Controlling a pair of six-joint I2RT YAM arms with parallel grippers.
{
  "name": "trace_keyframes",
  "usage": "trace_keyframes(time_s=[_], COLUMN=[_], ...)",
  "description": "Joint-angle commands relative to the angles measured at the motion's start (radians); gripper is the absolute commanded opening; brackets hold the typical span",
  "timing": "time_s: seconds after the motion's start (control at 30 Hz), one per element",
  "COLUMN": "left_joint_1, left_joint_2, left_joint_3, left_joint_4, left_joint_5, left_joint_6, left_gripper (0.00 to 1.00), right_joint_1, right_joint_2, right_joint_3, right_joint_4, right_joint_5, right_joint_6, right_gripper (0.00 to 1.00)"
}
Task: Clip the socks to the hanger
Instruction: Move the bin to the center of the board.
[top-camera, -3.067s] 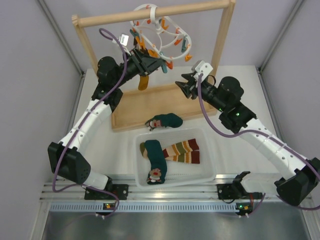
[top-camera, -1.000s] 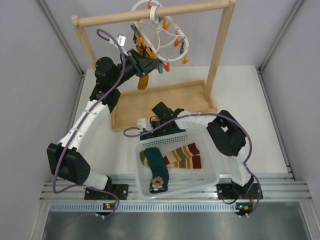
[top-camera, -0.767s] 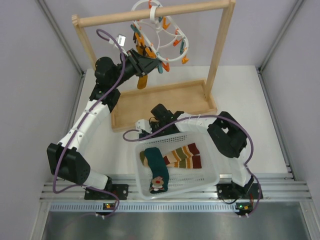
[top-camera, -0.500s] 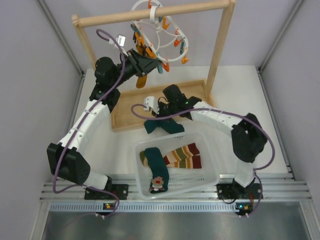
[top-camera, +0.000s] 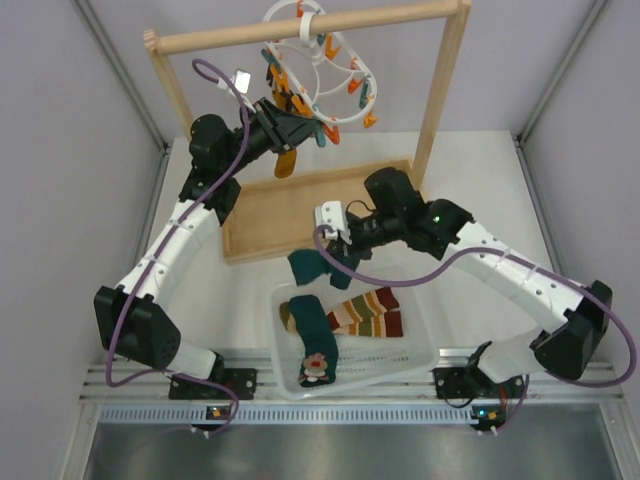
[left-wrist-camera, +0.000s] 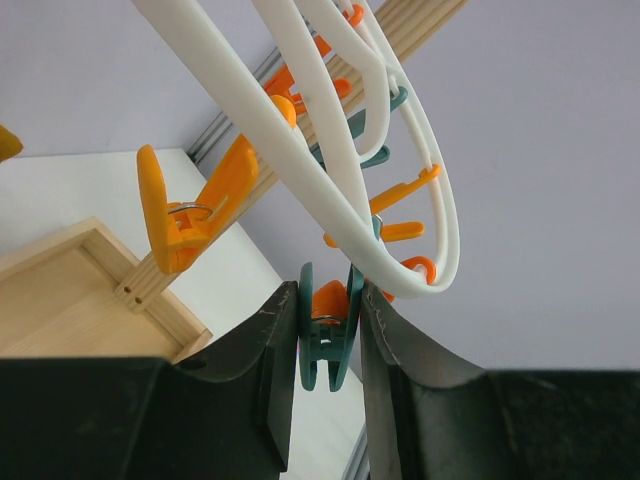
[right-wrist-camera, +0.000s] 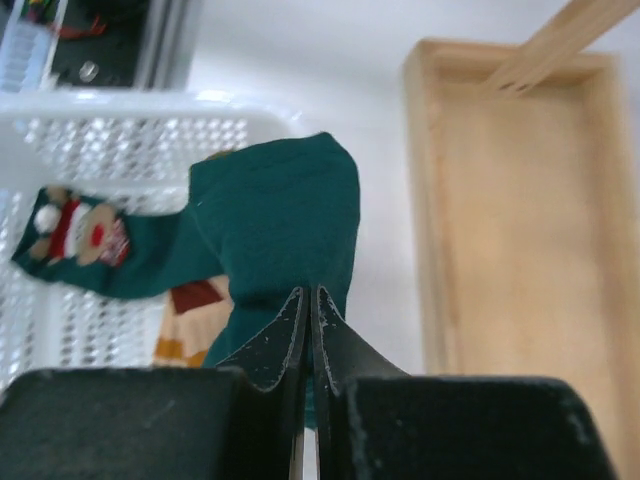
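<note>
Our right gripper (right-wrist-camera: 305, 293) is pinched tight on a teal sock (right-wrist-camera: 275, 215); its wrist camera and the top camera show that. Left gripper (left-wrist-camera: 325, 300) squeezes a teal clip (left-wrist-camera: 322, 350) on the hanger (left-wrist-camera: 285, 140). From above, the striped socks (top-camera: 368, 306), maybe two, lie in a white basket (top-camera: 400, 345) on the white table (top-camera: 480, 180).

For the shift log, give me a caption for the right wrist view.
Right gripper shut on a dark teal sock that hangs between the white basket and the wooden tray.
</note>
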Motion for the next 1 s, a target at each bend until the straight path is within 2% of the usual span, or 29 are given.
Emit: trace_keyframes(time_s=[0.0, 0.1, 0.27, 0.37, 0.53, 0.6, 0.83, 0.97], left_joint_1=[0.017, 0.017, 0.017, 0.017, 0.017, 0.017, 0.017, 0.017], left_joint_2=[-0.013, -0.015, -0.009, -0.004, 0.001, -0.001, -0.001, -0.004], left_joint_3=[-0.004, -0.007, 0.004, 0.007, 0.004, 0.002, -0.007, -0.007], left_joint_4=[0.055, 0.052, 0.038, 0.038, 0.037, 0.037, 0.044, 0.044], left_joint_5=[-0.049, -0.052, -0.052, -0.054, -0.058, -0.058, -0.054, -0.052], left_joint_6=[-0.027, -0.023, -0.01, -0.008, 0.001, 0.0, 0.001, 0.0], left_gripper=[0.18, 0.18, 0.18, 0.18, 0.18, 0.18, 0.18, 0.18], right_joint_1=[0.051, 0.064, 0.03, -0.013, -0.087, -0.097, -0.044, -0.009], right_joint_2=[0.01, 0.051, 0.177, 0.263, 0.293, 0.285, 0.138, 0.11], right_joint_3=[-0.121, -0.219, -0.264, -0.257, -0.217, -0.192, -0.232, -0.252], right_joint_4=[-0.07, 0.042, 0.178, 0.273, 0.357, 0.343, 0.167, 0.082], right_joint_5=[-0.011, 0.067, 0.195, 0.259, 0.342, 0.338, 0.047, 0.018], right_joint_6=[-0.02, -0.018, -0.018, -0.017, 0.012, 0.018, 0.04, 0.026], right_gripper=[0.0, 0.0, 0.0, 0.0, 0.0, 0.0, 0.0, 0.0])
